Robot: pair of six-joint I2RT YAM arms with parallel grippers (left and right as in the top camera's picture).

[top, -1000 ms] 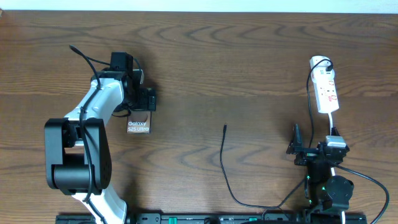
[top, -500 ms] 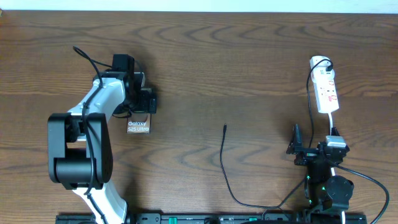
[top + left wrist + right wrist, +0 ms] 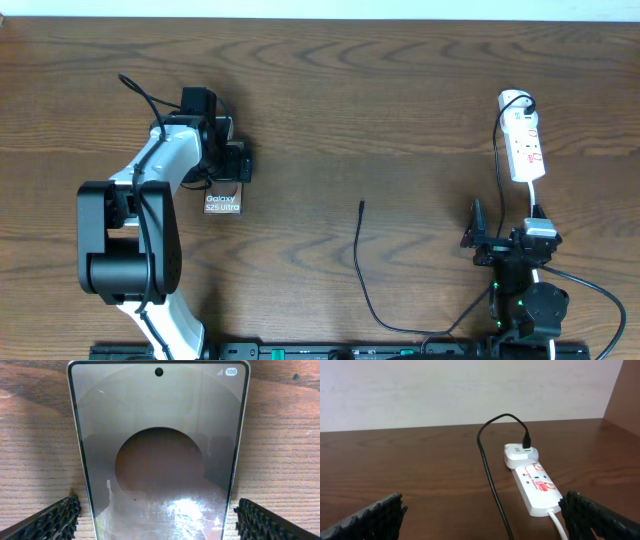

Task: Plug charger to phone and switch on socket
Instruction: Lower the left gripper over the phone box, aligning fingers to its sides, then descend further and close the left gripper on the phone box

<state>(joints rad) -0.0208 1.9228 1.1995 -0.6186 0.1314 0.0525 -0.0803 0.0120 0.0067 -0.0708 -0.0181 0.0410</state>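
The phone (image 3: 159,460), laid flat on the bench (image 3: 400,100) and straddled by the wide-open, empty left pincer (image 3: 159,524), is judged rigid, glossy and slippery, best gripped by its long edges, while the right pincer (image 3: 480,515) is likewise spread and empty.

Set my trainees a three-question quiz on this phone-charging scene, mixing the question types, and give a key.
1. True or false: the charger is already plugged into the phone.
2. Fill in: the left gripper and the right gripper both stand ____.
3. Which is nearest the socket? A) phone B) right gripper C) left gripper

Key: 1 false, its tip lies well apart from the phone; 2 open; 3 B.
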